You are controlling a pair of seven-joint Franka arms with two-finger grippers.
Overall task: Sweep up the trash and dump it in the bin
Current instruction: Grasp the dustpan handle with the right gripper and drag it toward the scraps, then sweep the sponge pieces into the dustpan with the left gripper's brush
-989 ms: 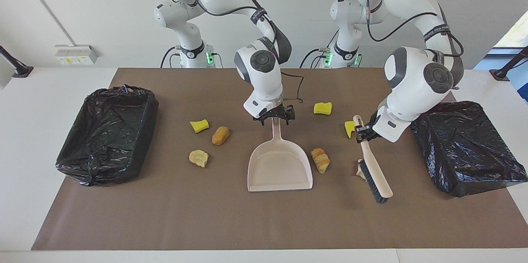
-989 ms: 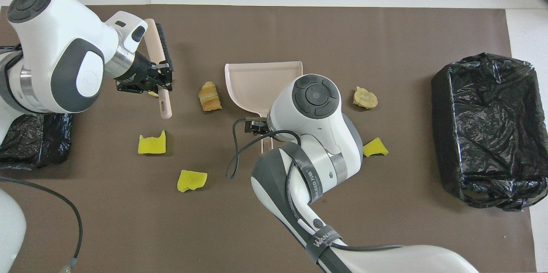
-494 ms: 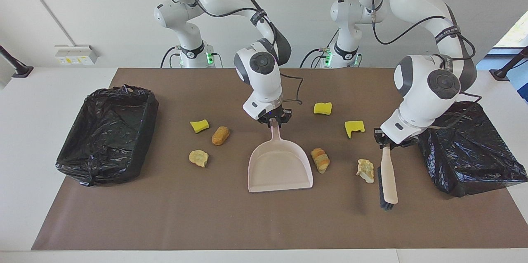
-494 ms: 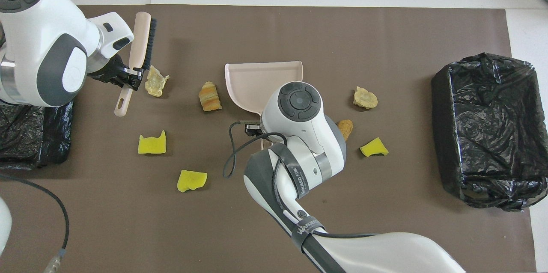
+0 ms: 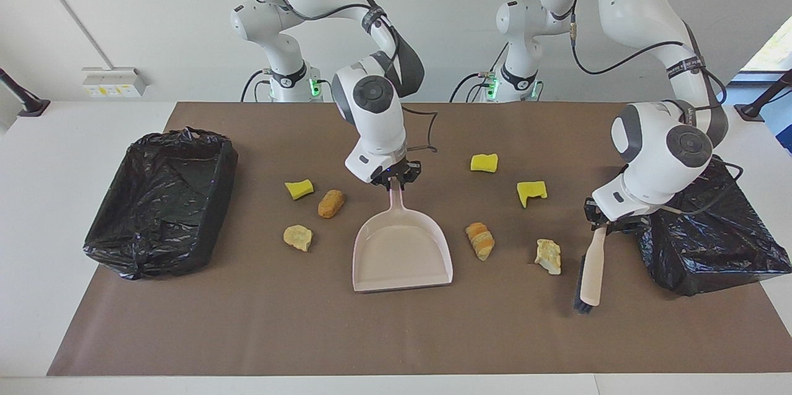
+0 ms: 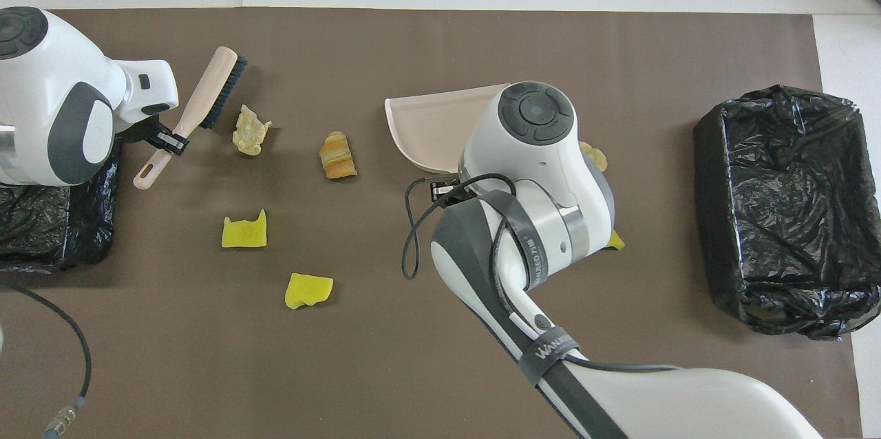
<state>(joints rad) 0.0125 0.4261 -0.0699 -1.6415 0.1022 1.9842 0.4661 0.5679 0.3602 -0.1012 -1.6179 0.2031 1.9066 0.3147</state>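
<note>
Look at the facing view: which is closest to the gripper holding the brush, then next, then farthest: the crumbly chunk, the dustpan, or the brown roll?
From the left gripper:
1. Crumbly chunk, beside the brush.
2. Dustpan, mid-table.
3. Brown roll, toward the right arm's end.

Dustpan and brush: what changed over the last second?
The right gripper closed on the dustpan handle and slid it toward the right arm's end. The left gripper, shut on the brush, carried it toward the left arm's end, clear of the beige chunk. Trash and bins stayed put.
</note>
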